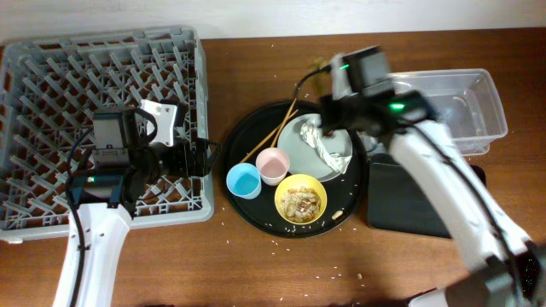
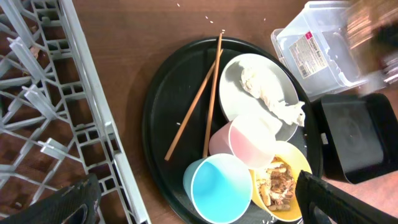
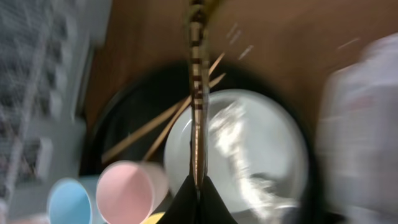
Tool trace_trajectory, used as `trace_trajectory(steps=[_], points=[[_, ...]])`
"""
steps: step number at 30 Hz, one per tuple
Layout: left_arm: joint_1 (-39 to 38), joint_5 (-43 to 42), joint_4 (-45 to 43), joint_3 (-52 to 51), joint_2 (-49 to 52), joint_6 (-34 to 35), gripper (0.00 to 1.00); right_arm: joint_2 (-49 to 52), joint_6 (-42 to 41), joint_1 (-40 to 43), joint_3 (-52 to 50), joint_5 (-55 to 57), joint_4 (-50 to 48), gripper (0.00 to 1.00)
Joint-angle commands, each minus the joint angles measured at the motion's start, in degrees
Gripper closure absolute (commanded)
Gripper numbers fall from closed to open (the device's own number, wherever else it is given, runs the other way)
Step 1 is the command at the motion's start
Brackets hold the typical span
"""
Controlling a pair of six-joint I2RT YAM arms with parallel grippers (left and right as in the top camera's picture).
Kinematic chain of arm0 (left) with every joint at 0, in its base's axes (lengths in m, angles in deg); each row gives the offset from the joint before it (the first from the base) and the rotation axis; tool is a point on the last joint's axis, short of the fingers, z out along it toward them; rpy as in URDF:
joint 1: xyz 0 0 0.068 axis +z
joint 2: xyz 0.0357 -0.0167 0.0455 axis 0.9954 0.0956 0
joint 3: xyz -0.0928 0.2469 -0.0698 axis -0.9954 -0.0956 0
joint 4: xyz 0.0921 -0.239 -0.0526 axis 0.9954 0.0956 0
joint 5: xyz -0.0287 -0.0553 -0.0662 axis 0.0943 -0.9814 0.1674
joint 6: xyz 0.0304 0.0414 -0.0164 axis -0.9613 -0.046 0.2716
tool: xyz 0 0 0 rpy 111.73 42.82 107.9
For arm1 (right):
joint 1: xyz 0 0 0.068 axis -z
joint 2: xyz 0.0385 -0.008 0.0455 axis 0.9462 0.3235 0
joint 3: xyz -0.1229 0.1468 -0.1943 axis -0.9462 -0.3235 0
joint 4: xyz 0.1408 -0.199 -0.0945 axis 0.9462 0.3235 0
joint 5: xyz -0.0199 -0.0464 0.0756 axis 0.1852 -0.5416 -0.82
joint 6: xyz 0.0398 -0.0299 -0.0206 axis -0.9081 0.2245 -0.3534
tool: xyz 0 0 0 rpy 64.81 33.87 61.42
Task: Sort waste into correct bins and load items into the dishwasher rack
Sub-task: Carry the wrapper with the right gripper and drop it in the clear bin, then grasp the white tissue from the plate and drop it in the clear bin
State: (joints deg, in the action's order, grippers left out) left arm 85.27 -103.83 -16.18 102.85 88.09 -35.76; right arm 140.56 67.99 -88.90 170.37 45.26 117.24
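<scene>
Holding wrapper (image 3: pixel 198 93) over plate (image 3: pixel 273 143).
Clamped tight in right gripper (image 3: pixel 199 186), frame centre; spread wide at left gripper (image 1: pixel 207 158), over rack (image 1: pixel 102 40) edge, left of frame.

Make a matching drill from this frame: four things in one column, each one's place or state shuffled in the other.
Things
1. yellow bowl
2. plate
3. chopsticks
4. brown-gold wrapper

Place or state
A. pinched in the right gripper
B. holds food scraps
C. carries the crumpled white wrapper
D. lying on the round black tray, beside the plate

Pairs: 1-B, 2-C, 3-D, 4-A
</scene>
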Motion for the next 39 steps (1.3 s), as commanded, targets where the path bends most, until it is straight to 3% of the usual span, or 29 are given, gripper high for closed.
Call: trace_trajectory(steps=[1, 4, 6, 7, 8, 9, 11, 12, 15, 17, 21, 22, 24, 25, 26, 28, 30, 33, 34, 35, 37, 39], points=[[0.0, -0.8, 0.1, 0.9, 0.3, 0.1, 0.01, -0.4, -13.4, 11.0, 0.0, 9.9, 4.1, 0.96], [0.0, -0.8, 0.1, 0.9, 0.3, 0.1, 0.01, 3.5, -25.7, 21.4, -0.5, 9.0, 2.1, 0.96], [0.0, -0.8, 0.1, 0.9, 0.3, 0.1, 0.01, 7.2, -27.2, 24.6, -0.5, 4.6, -1.8, 0.74], [0.0, -0.8, 0.1, 0.9, 0.3, 0.1, 0.01, 8.9, -27.2, 25.0, -0.5, 1.9, -4.0, 0.70], [0.0, -0.8, 0.1, 0.9, 0.3, 0.1, 0.01, 9.7, -26.7, 25.0, -0.5, -3.8, -6.8, 0.64], [0.0, -0.8, 0.1, 0.9, 0.3, 0.1, 0.01, 9.6, -21.1, 24.9, -0.5, -13.5, -10.0, 0.64], [0.0, -0.8, 0.1, 0.9, 0.3, 0.1, 0.01, 7.9, -17.0, 24.2, 0.1, -19.3, -11.0, 0.51], [0.0, -0.8, 0.1, 0.9, 0.3, 0.1, 0.01, 6.2, -9.8, 22.6, 0.1, -22.1, -11.2, 0.45], [0.0, -0.8, 0.1, 0.9, 0.3, 0.1, 0.01, 5.1, 4.1, 14.4, 0.0, -14.8, -1.7, 0.36], [0.0, -0.8, 0.1, 0.9, 0.3, 0.1, 0.01, 8.1, 4.4, 7.0, -2.9, -1.0, 1.6, 0.34], [0.0, -0.8, 0.1, 0.9, 0.3, 0.1, 0.01, 16.0, 4.3, 2.0, -7.2, 3.9, -5.0, 0.25], [0.0, -0.8, 0.1, 0.9, 0.3, 0.1, 0.01, 18.4, 4.3, 2.0, -7.2, 3.7, -6.3, 0.25], [0.0, -0.8, 0.1, 0.9, 0.3, 0.1, 0.01, 22.4, 4.3, 2.0, -7.2, 2.3, -6.1, 0.42], [0.0, -0.8, 0.1, 0.9, 0.3, 0.1, 0.01, 23.3, 4.3, 2.0, -7.3, 0.8, -5.6, 0.46], [0.0, -0.8, 0.1, 0.9, 0.3, 0.1, 0.01, 24.8, 4.3, 2.0, -7.3, -1.5, -4.5, 0.55], [0.0, -0.8, 0.1, 0.9, 0.3, 0.1, 0.01, 25.1, 4.4, 2.0, -7.1, -1.8, -4.2, 0.81], [0.0, -0.8, 0.1, 0.9, 0.3, 0.1, 0.01, 22.8, 4.4, 2.2, -4.7, -1.8, -2.2, 0.96], [0.0, -0.8, 0.1, 0.9, 0.3, 0.1, 0.01, 14.9, 3.7, 2.6, 3.4, -1.7, 1.9, 0.96], [0.0, -0.8, 0.1, 0.9, 0.3, 0.1, 0.01, 12.5, -2.5, 3.8, 5.6, 0.8, 2.6, 0.96], [0.0, -0.8, 0.1, 0.9, 0.3, 0.1, 0.01, 9.6, -15.5, 7.3, 7.7, 4.6, 3.8, 0.96], [0.0, -0.8, 0.1, 0.9, 0.3, 0.1, 0.01, 8.5, -24.6, 13.7, 7.7, 4.5, 3.1, 0.96], [0.0, -0.8, 0.1, 0.9, 0.3, 0.1, 0.01, 9.5, -28.2, 18.7, 6.6, 4.6, 2.7, 0.96]])
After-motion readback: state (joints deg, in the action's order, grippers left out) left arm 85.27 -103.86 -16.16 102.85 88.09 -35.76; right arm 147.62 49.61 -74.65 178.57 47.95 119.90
